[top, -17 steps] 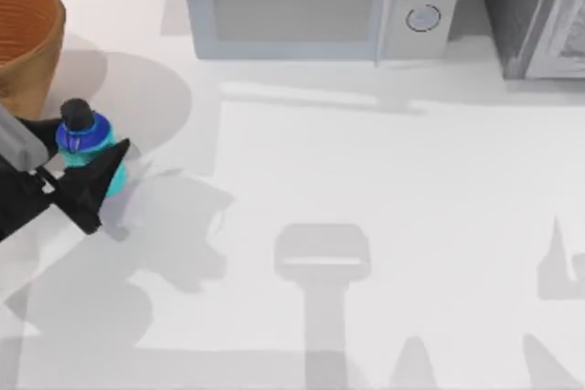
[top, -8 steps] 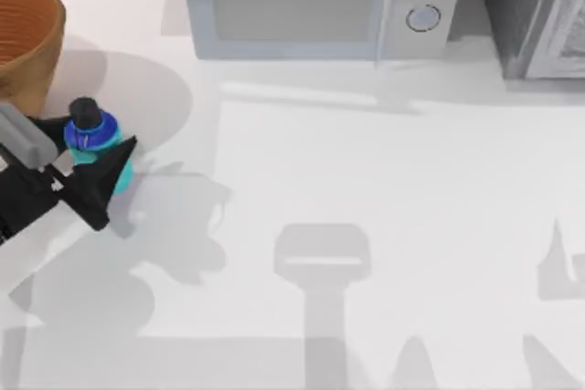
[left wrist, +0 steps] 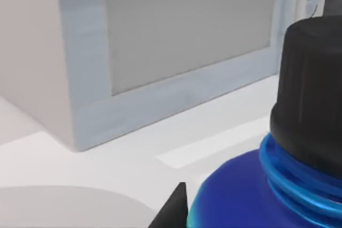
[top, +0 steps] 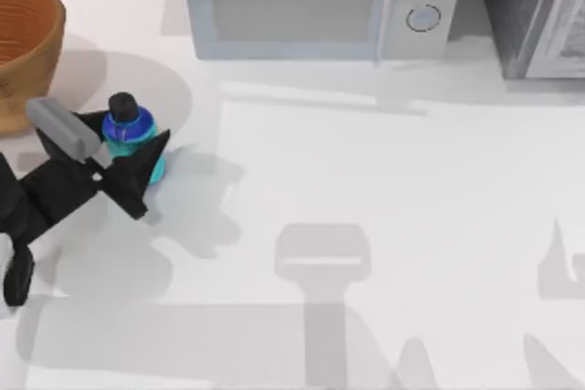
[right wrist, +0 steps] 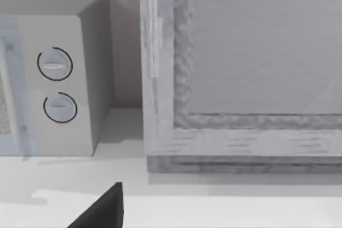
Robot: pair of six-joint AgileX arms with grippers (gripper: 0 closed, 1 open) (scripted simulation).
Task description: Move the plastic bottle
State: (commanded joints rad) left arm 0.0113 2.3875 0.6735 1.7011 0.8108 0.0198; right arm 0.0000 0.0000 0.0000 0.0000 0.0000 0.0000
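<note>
The plastic bottle point(top: 129, 129) has a cyan body, a blue shoulder and a black cap, and it stands upright at the table's left, just right of the wicker basket. My left gripper point(top: 124, 145) is shut on the bottle's body, with one black finger point(top: 146, 163) on its right and the other on its left. Up close in the left wrist view, the bottle point(left wrist: 251, 196) shows its black cap point(left wrist: 312, 100), and a black fingertip point(left wrist: 173, 211) sits beside it. A black part of my right gripper point(right wrist: 101, 212) shows in the right wrist view, facing the microwave.
A wicker basket point(top: 26, 47) stands at the far left. A grey microwave point(top: 315, 2) lines the back, with a grey cabinet point(top: 539, 11) at the back right. The white table point(top: 384, 180) stretches open to the right of the bottle.
My left gripper has carried the bottle to the right, away from the basket, and the arm has swung further into view. The grip on the bottle is unchanged.
</note>
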